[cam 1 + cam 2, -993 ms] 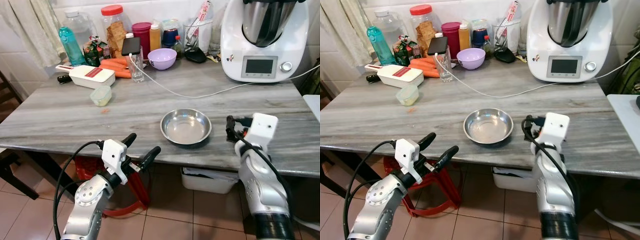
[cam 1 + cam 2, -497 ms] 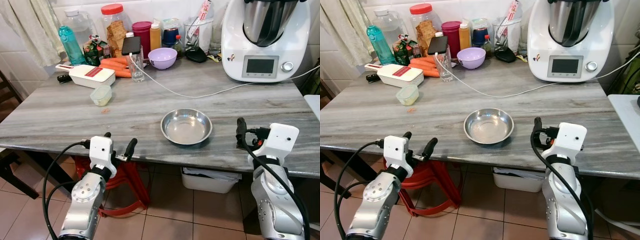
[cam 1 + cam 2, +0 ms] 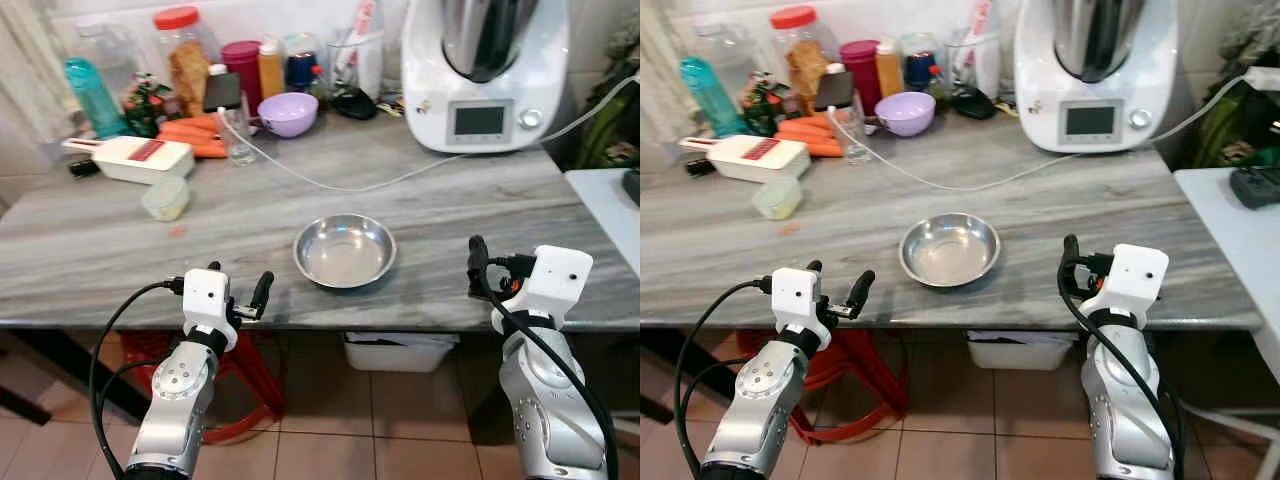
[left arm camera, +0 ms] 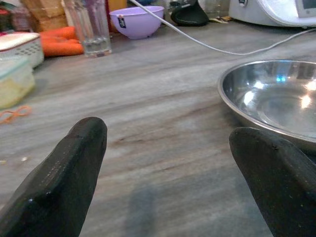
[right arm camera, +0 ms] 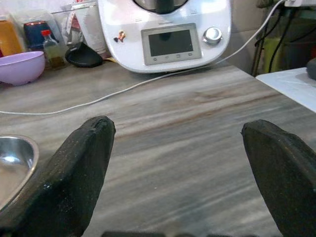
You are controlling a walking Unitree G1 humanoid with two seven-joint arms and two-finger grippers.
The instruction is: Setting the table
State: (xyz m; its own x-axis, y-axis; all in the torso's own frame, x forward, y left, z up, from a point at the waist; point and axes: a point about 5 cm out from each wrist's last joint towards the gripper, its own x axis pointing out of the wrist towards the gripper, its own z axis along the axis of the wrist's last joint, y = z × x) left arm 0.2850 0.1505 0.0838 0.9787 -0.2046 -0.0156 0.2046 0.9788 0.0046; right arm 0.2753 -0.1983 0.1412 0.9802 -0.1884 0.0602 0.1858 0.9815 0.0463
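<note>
A shiny steel bowl [image 3: 344,250] sits empty near the front edge of the grey marble table [image 3: 120,260]. My left gripper [image 3: 240,284] hovers at that front edge, to the left of the bowl, open with nothing between its fingers; in the left wrist view the bowl [image 4: 276,98] lies just past one fingertip [image 4: 274,177]. My right gripper [image 3: 488,266] is at the table edge to the right of the bowl, also open and empty. The right wrist view catches the bowl's rim [image 5: 12,158] beside one finger [image 5: 74,177].
At the back stand a white food processor [image 3: 485,60], a purple bowl [image 3: 287,113], a glass [image 3: 237,140] holding a phone with a white cable, carrots [image 3: 190,140], a white slicer [image 3: 130,158] and jars. A small lidded tub [image 3: 165,197] sits left. A white surface [image 3: 610,200] borders the right.
My left gripper drew back to the left, away from the bowl, and my right gripper shifted right. The camera then panned right, sliding the whole scene leftward.
</note>
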